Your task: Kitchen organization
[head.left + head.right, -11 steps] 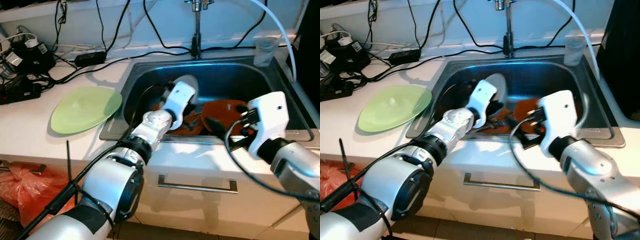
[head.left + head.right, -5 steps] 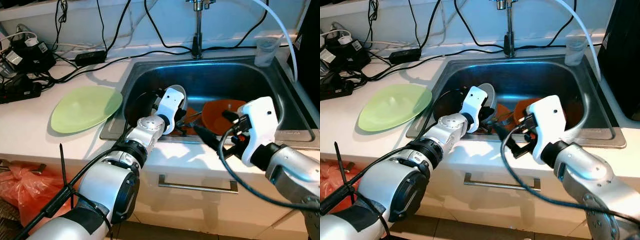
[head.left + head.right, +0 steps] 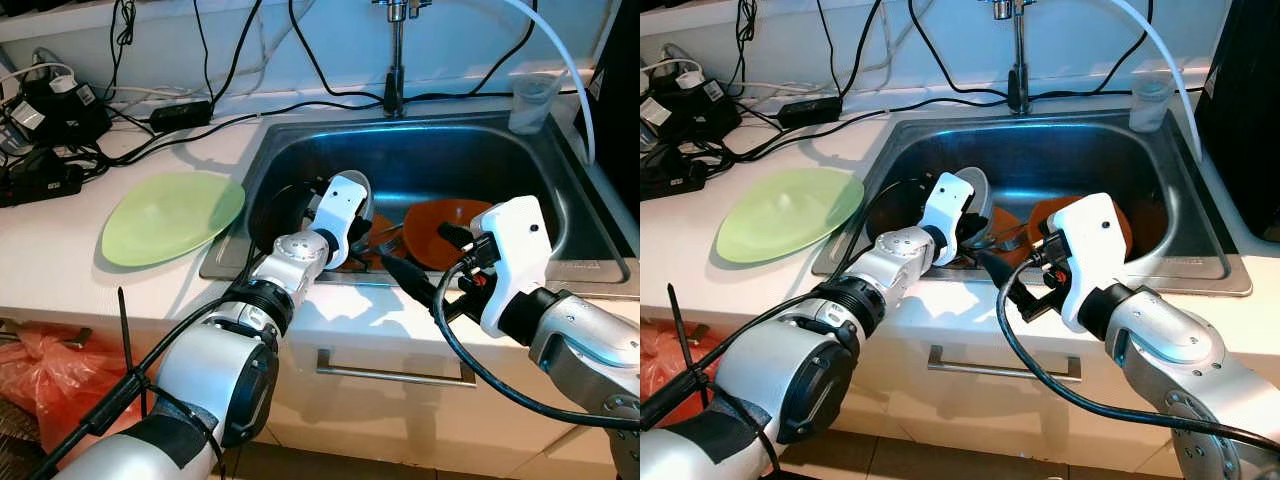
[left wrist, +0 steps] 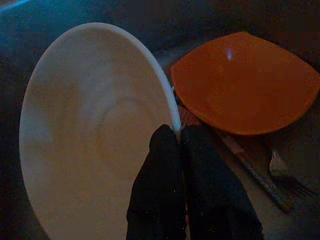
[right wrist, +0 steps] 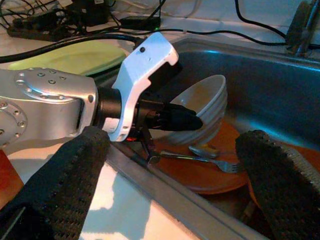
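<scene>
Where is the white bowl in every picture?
Left eye view: white bowl in the sink, behind the left gripper.
Right eye view: same spot.
Left wrist view: rim pinched between the fingers.
Right wrist view: centre.
Shared landmark: orange plate.

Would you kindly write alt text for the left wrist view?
The left gripper pinches the rim of a white bowl between its shut black fingers, in dim light. Beside the bowl sits an orange bowl, with a fork lying near it.

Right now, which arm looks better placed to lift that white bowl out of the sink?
Left. The left gripper is shut on the white bowl rim, while the right gripper hangs open over the sink's front edge.
</scene>
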You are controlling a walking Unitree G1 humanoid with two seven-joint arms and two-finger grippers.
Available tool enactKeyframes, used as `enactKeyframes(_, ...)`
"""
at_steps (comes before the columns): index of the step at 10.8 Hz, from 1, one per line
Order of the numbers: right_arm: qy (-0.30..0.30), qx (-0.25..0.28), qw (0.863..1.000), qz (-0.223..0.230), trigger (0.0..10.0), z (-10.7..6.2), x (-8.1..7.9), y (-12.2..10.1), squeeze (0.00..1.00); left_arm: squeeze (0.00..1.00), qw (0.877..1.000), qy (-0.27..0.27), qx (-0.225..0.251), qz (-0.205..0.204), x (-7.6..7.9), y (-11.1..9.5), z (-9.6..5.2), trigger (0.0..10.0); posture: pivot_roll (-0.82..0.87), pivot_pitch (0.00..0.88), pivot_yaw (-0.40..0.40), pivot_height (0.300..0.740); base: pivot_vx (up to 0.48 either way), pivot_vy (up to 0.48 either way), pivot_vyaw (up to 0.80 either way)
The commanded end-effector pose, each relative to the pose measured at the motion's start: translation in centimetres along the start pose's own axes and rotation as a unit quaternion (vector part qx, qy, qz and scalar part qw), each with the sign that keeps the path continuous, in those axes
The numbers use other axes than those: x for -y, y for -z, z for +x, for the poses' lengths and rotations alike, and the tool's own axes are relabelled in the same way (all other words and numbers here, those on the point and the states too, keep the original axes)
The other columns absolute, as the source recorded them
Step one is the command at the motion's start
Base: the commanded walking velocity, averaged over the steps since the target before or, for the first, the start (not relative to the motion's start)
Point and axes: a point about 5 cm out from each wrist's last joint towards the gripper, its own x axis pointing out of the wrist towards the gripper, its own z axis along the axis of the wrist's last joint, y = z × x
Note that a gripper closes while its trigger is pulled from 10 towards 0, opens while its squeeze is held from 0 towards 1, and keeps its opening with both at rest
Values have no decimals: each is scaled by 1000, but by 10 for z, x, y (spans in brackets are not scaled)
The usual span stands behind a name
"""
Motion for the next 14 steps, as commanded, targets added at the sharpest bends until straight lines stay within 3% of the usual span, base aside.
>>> enactKeyframes(1,-15,-2,1000,1,10000,-1,-5,1,0,1000,1000,-17,-7,-4,-10,4,-3,4549,-386,0,157,740,0,0,0)
enactKeyframes(2,-14,-3,1000,1,10000,-1,-4,1,0,1000,1000,-19,-10,-2,-11,5,-4,4745,-386,0,157,740,0,0,0)
enactKeyframes(3,-14,-3,1000,1,10000,-1,-4,1,0,1000,1000,-21,-12,-3,-11,6,-4,10000,-386,0,159,740,0,0,0)
enactKeyframes(11,-18,12,1000,3,10000,10,-2,-1,0,1000,998,-61,-3,-14,-30,1,-10,10000,-348,0,161,740,0,0,0)
enactKeyframes(14,-13,23,1000,-1,10000,17,1,-3,0,1000,996,-73,20,-38,-36,-10,-11,10000,-328,0,168,740,0,0,0)
